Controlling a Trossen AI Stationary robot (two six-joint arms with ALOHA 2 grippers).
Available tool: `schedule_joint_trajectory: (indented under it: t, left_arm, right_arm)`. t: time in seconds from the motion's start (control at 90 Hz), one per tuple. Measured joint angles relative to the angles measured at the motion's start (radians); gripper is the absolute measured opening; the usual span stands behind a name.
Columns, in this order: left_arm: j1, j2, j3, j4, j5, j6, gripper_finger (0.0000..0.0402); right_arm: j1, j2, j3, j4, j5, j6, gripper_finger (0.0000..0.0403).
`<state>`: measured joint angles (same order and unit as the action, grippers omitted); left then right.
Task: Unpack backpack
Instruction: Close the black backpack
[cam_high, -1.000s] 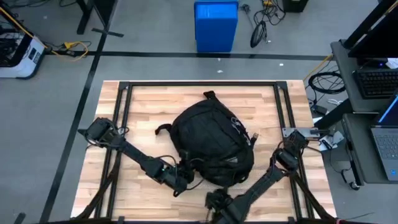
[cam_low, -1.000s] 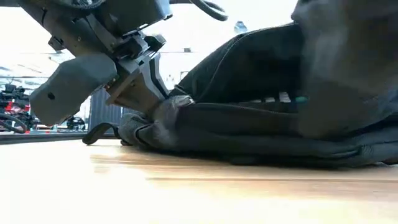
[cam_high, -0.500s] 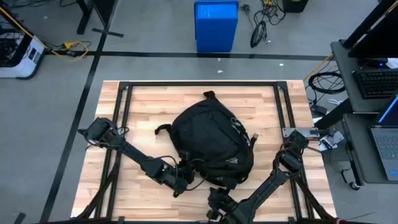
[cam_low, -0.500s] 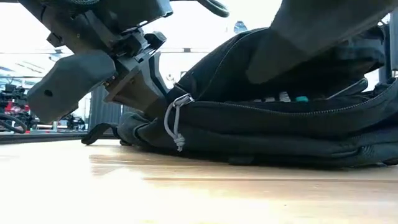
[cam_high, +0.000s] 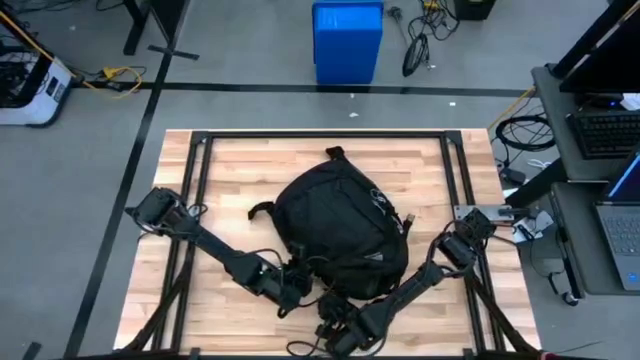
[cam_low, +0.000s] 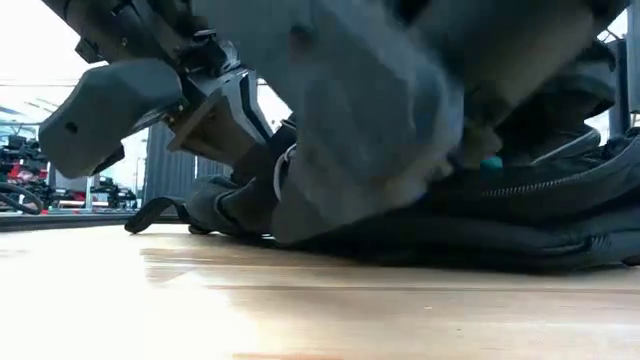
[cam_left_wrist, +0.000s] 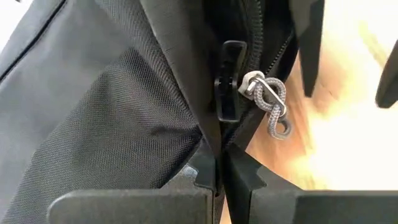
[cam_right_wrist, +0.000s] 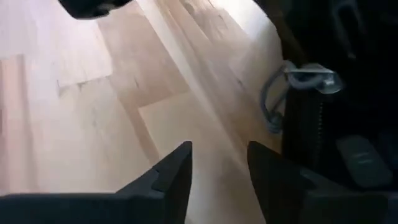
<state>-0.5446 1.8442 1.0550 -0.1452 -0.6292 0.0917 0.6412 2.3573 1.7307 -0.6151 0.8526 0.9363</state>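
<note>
While the left gripper (cam_left_wrist: 219, 177) pinches backpack (cam_high: 340, 225) fabric, the right gripper's (cam_right_wrist: 217, 165) jaws stand apart, empty.

No text, label or number can be read anywhere.

We are in a robot lab or workshop; the wooden counter (cam_high: 230, 190) sits in a black metal frame (cam_high: 320, 135) on a grey floor (cam_high: 240, 110) with black tape lines; loose cables (cam_high: 418, 40) lie about; a blue bin (cam_high: 347, 42) stands behind; a desk (cam_high: 570, 120) holds a keyboard (cam_high: 608, 132) and a laptop (cam_high: 625, 230).
</note>
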Motion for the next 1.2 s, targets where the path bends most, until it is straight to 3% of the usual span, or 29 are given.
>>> schedule_joint_trajectory:
  t: [0.722, 1.2]
  left_arm:
    - [0.002, 0.000, 0.000, 0.005, -0.001, -0.001, 0.0000]
    - [0.008, 0.000, 0.003, 0.019, 0.004, -0.007, 0.0000]
  right_arm:
    - [-0.063, -0.001, -0.026, -0.064, 0.064, -0.050, 0.0155]
    - [-0.035, -0.009, -0.026, -0.150, 0.114, 0.102, 0.0155]
